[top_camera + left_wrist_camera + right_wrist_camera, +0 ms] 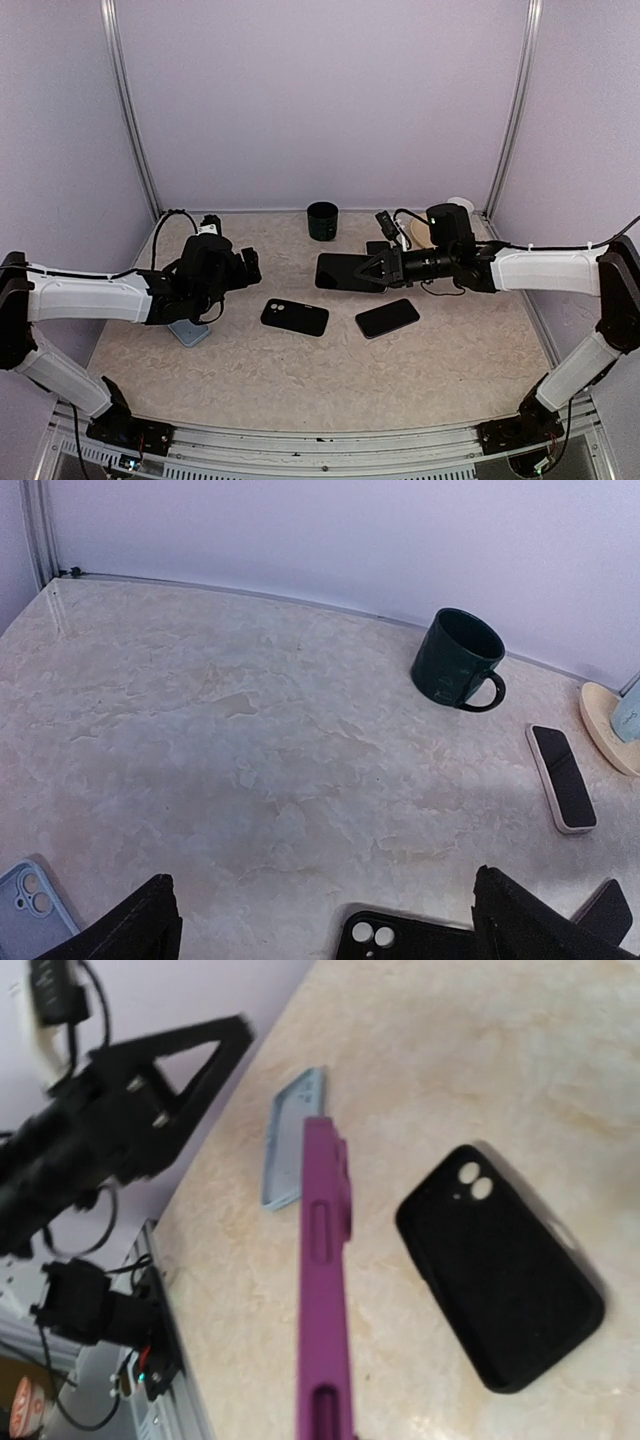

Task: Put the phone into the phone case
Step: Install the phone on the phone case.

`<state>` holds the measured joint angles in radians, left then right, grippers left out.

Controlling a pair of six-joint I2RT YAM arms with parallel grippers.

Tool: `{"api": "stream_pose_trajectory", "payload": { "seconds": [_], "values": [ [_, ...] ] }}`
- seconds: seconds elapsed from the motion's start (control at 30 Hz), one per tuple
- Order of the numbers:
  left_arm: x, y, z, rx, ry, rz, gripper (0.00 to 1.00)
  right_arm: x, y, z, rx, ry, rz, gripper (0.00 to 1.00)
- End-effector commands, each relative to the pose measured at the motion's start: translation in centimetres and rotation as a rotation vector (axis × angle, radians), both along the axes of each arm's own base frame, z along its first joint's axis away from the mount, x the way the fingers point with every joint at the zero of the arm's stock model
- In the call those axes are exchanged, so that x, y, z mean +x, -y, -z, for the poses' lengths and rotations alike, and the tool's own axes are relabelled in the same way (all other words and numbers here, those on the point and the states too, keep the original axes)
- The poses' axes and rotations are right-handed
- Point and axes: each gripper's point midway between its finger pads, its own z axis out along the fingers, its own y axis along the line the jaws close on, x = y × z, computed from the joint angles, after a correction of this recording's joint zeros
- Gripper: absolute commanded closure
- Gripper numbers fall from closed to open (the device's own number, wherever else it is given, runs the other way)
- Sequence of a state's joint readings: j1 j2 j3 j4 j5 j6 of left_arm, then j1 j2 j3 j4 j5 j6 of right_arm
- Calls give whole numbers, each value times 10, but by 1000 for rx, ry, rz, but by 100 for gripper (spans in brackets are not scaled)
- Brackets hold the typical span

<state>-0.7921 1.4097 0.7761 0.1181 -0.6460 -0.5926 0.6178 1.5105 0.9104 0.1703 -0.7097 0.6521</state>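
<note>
My right gripper is shut on a purple phone case, held edge-on above the table. From above it shows as a dark slab, and I cannot tell whether a phone sits in it. A black phone lies flat on the table in front of it. A black phone case with two camera holes lies to the phone's left, also seen in the right wrist view and the left wrist view. My left gripper hovers open and empty just behind that black phone case.
A light blue case lies under my left arm. A dark green mug stands at the back. A pale-edged phone and a wooden dish lie at the back right. Walls close in three sides.
</note>
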Motion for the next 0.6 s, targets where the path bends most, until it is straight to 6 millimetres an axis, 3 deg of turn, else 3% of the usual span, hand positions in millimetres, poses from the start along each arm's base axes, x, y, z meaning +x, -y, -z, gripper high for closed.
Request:
{"api": "stream_pose_trajectory", "payload": {
  "seconds": [0.0, 0.2, 0.43, 0.57],
  "values": [
    [-2, 9, -14, -56, 67, 76, 1, 13, -13, -15, 32, 29, 43, 100],
    [-4, 20, 5, -64, 29, 130, 1, 21, -24, 2, 1, -19, 75, 100],
    [-4, 28, 21, -79, -12, 153, 1, 32, -35, 34, -62, -201, 150, 100],
    [-5, 32, 29, -86, -31, 169, 1, 30, -39, 43, -90, -272, 167, 100]
  ]
}}
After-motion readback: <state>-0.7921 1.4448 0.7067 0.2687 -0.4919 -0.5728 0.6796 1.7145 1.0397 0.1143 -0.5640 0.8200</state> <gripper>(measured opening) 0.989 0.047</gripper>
